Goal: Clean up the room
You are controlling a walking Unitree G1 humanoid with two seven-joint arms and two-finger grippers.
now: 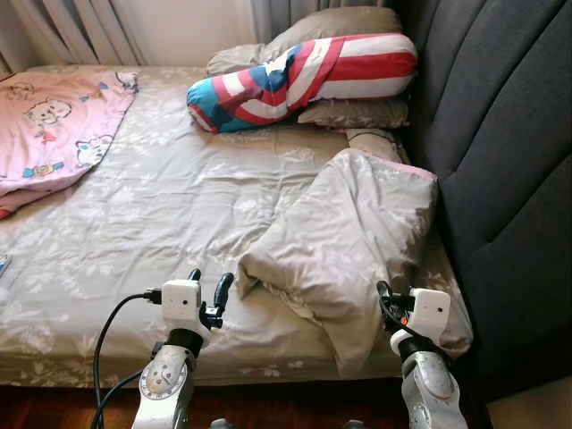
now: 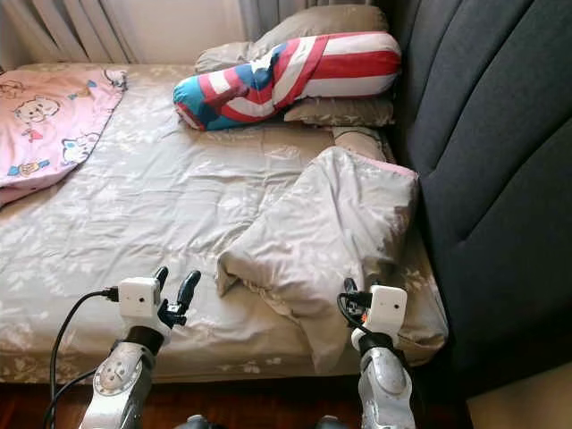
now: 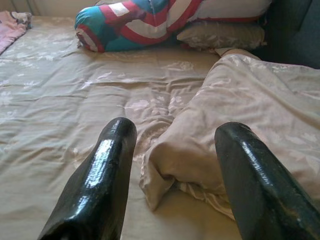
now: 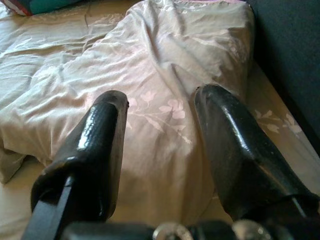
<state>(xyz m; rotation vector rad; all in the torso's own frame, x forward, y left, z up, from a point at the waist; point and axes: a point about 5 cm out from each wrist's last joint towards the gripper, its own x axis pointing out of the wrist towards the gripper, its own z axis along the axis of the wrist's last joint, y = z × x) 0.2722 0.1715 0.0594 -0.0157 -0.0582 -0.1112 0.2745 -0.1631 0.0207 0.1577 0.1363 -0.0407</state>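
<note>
A crumpled beige floral duvet (image 1: 349, 232) lies bunched on the right side of the bed (image 1: 152, 214), its near edge hanging over the bed's front. My left gripper (image 1: 209, 284) is open and low over the sheet, just left of the duvet's near corner (image 3: 165, 170). My right gripper (image 4: 162, 95) is open too, above the duvet's near right part (image 4: 165, 60); in the head view its fingers (image 1: 385, 290) stand at the hanging edge. Neither gripper has anything between its fingers.
A red, white and blue striped bolster (image 1: 304, 76) rests on beige pillows (image 1: 353, 113) at the far end. A pink cartoon blanket (image 1: 54, 125) covers the far left. A dark grey padded headboard (image 1: 509, 134) runs along the right. Wooden floor (image 1: 54, 407) lies below the bed's front.
</note>
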